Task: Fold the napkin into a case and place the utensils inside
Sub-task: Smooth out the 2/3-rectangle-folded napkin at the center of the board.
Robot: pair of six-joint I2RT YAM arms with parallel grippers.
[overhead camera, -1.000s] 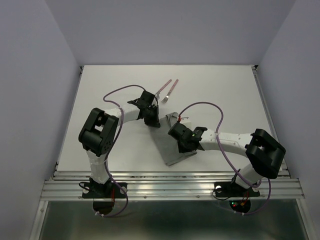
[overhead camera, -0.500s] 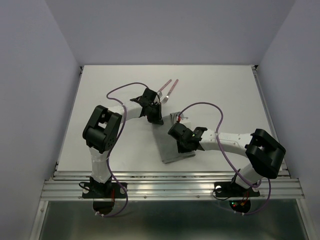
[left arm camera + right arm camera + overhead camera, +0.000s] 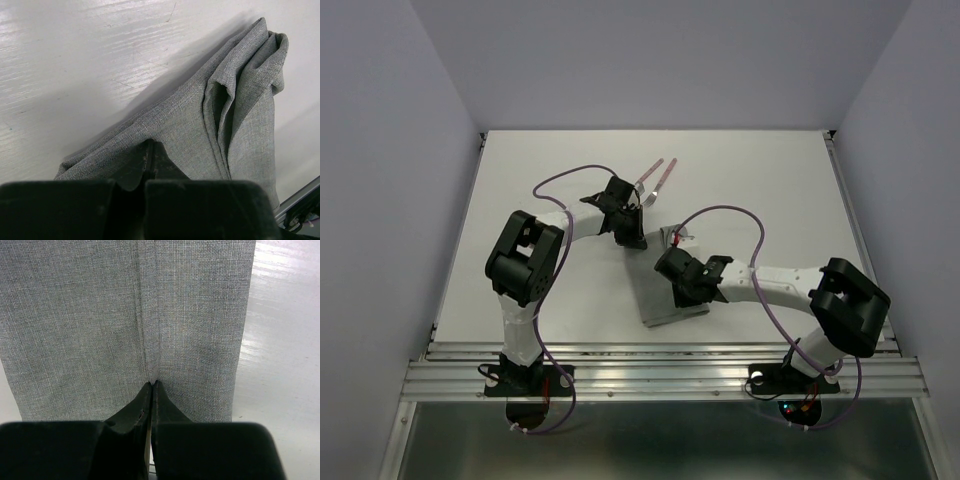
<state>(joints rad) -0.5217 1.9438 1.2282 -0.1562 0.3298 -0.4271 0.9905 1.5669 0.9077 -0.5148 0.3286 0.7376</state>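
Observation:
The grey napkin point(image 3: 665, 305) lies folded into a narrow strip on the white table point(image 3: 770, 190), between the two arms. My left gripper point(image 3: 634, 242) is at the strip's far end, shut on a pinch of the cloth point(image 3: 200, 125), which bunches into loose folds there. My right gripper point(image 3: 670, 268) is at the strip's near end, shut on a crease of the napkin point(image 3: 100, 315) that runs straight away from its fingertips point(image 3: 145, 395). The knife point(image 3: 646, 177) and fork point(image 3: 660, 182), with pinkish-red handles, lie side by side on the table just beyond the left gripper.
A purple cable loops over each arm. The aluminium rail point(image 3: 660, 375) runs along the table's near edge, and the side walls stand close on the left and right.
My left gripper has moved a little with the napkin's far end, and the strip is about as wide as before. My right gripper has shifted slightly left. The utensils have not moved.

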